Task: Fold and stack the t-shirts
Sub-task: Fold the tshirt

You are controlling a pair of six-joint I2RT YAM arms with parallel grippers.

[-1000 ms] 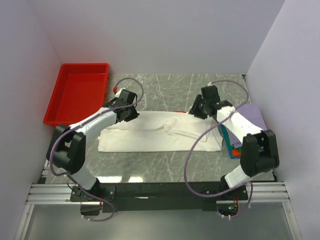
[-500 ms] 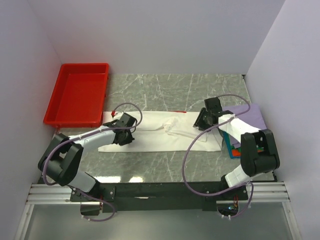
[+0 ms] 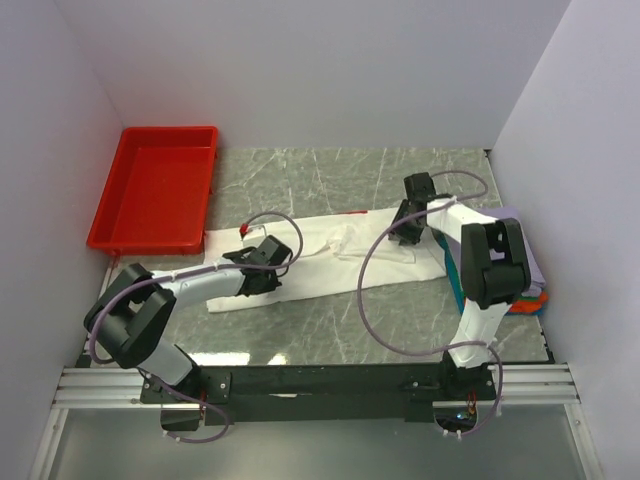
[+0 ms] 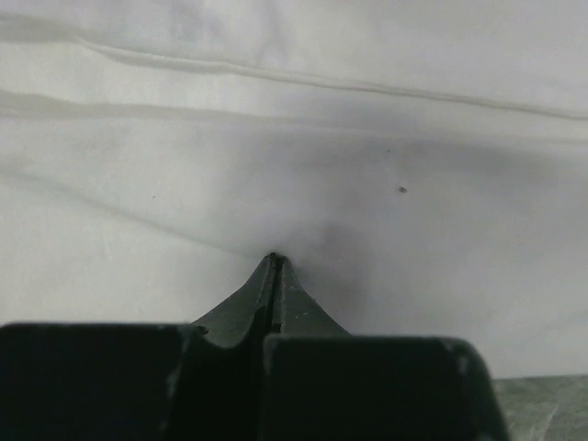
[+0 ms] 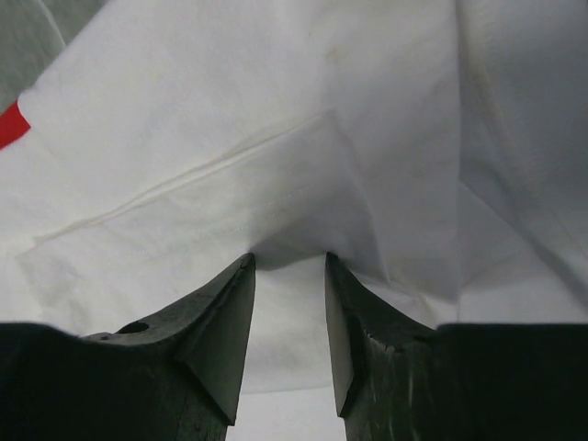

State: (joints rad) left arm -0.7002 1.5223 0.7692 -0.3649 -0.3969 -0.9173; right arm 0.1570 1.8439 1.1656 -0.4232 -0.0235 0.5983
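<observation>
The white t-shirt [image 3: 330, 260] lies as a long, slightly slanted band across the table, with a sliver of red print [image 3: 350, 212] at its far edge. My left gripper [image 3: 262, 274] is shut, its tips pressed down on the white cloth [image 4: 367, 165] near the band's left end, and I see no cloth between the jaws [image 4: 274, 258]. My right gripper [image 3: 407, 224] is open, its fingertips on the cloth at the band's right end, with a small fold [image 5: 276, 184] bunched at the tips [image 5: 288, 259]. Folded lavender, teal and orange shirts [image 3: 532, 290] are stacked at the right.
A red plastic tray [image 3: 160, 190] stands at the far left by the wall. White walls close the left, back and right sides. Marbled tabletop [image 3: 330, 335] shows near the shirt and behind it. Purple cables loop over both arms.
My left gripper swept from the shirt's far edge toward the near edge. My right gripper moved farther back. The shirt band turned, its right end farther back and its left end nearer.
</observation>
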